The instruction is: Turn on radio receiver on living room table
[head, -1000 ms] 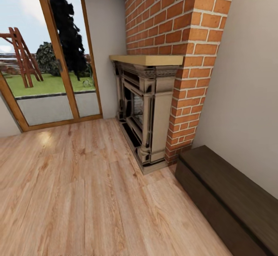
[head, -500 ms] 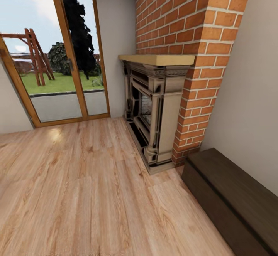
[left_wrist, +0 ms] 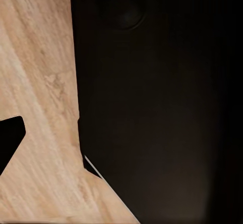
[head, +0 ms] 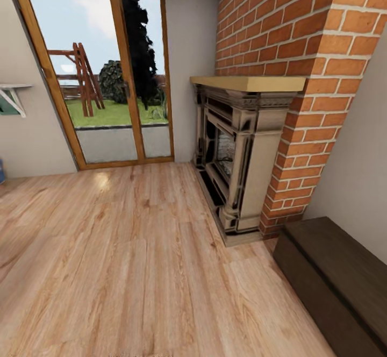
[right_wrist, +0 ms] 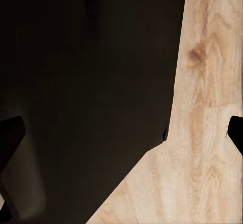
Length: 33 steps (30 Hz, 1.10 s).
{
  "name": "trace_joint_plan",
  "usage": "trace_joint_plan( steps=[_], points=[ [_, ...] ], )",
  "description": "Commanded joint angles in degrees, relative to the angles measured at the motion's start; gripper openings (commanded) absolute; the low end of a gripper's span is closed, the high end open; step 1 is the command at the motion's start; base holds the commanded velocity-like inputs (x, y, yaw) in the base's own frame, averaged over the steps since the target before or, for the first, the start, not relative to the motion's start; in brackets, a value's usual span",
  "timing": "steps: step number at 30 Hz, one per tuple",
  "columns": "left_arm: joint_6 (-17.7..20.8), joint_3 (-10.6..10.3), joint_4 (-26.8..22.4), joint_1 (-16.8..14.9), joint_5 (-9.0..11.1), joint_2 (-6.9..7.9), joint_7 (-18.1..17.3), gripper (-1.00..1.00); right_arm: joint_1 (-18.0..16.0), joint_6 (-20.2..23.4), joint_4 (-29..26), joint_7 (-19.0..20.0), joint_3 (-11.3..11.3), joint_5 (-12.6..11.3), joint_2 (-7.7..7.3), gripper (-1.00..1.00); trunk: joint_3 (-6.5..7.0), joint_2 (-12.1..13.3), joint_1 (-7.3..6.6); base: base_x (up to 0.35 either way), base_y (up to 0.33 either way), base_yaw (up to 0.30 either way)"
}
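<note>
One fireplace (head: 236, 152) stands at three o'clock under one brick chimney (head: 290, 29). One glazed door (head: 102, 77) with two panes sits at eleven o'clock, one dark low cabinet (head: 338, 276) at five, one wall shelf (head: 13, 96) at nine.

1. Daylight pours in through the glass door (head: 102, 77) ahead of me, leaving a pale glare patch on the plank floor (head: 99, 180).
2. My head view is bright and sharp, with lines bending toward the edges.
3. Both my wrist views are half swallowed by near-black, featureless shadow.
</note>
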Motion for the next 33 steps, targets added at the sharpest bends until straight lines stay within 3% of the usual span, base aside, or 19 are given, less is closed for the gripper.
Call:
trace_joint_plan(
  steps=[1, 33],
  points=[
    [0.0, 0.0, 0.0, 0.0, 0.0, -0.01, 0.0, 1.00, 0.0, 0.0, 0.0, 0.0, 0.0, 0.0, 0.00, 1.00, 0.00, 0.0, 0.00, 0.000, 0.000, 0.273],
    [0.0, 0.0, 0.0, 0.0, 0.0, 0.00, 0.0, 1.00, 0.0, 0.0, 0.0, -0.1, 0.0, 0.0, 0.00, 1.00, 0.00, 0.0, 0.00, 0.000, 0.000, 0.273]
  ],
)
